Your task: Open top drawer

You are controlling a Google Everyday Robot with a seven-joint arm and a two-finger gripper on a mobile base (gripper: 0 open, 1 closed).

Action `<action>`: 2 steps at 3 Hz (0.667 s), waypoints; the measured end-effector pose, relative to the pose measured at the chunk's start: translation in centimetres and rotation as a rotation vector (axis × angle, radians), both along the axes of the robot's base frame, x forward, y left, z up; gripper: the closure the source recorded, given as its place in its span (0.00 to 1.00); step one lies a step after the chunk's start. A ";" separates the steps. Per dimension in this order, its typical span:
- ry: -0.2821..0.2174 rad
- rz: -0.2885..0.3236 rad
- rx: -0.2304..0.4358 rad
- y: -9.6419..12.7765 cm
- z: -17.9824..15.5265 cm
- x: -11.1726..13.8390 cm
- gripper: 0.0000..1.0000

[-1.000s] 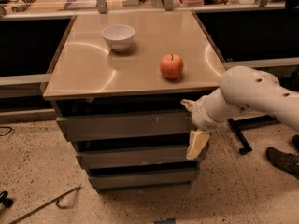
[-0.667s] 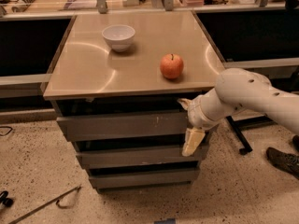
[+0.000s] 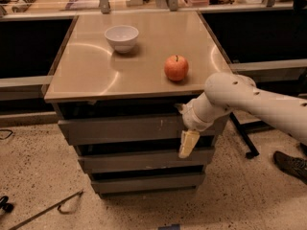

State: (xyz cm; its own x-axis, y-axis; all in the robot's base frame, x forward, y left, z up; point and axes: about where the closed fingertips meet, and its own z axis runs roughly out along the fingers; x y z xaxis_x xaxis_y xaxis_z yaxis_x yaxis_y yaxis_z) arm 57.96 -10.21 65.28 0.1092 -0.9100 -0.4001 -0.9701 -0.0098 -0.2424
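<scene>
The top drawer (image 3: pixel 120 129) is the tallest grey front, just under the tan tabletop (image 3: pixel 91 75), with small pale scratches right of centre. It looks closed, flush with the cabinet. My white arm (image 3: pixel 249 99) reaches in from the right. The gripper (image 3: pixel 188 143), with a pale yellow tip pointing down, hangs in front of the right end of the top drawer, its tip over the gap above the second drawer.
A white bowl (image 3: pixel 122 36) and a red apple (image 3: pixel 176 67) sit on the tabletop. Two narrower grey drawers (image 3: pixel 139 160) lie below. A black stand leg (image 3: pixel 242 135) and a shoe (image 3: pixel 290 165) are on the floor at right, a metal rod (image 3: pixel 43 212) at left.
The gripper and forearm have moved a little to the left along the drawer fronts. The drawer, bowl and apple have not moved.
</scene>
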 end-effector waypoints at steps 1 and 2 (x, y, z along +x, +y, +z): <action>0.033 -0.006 -0.010 0.5 -1.9 1.0 0.00; 0.036 -0.006 -0.010 0.6 -2.1 1.1 0.00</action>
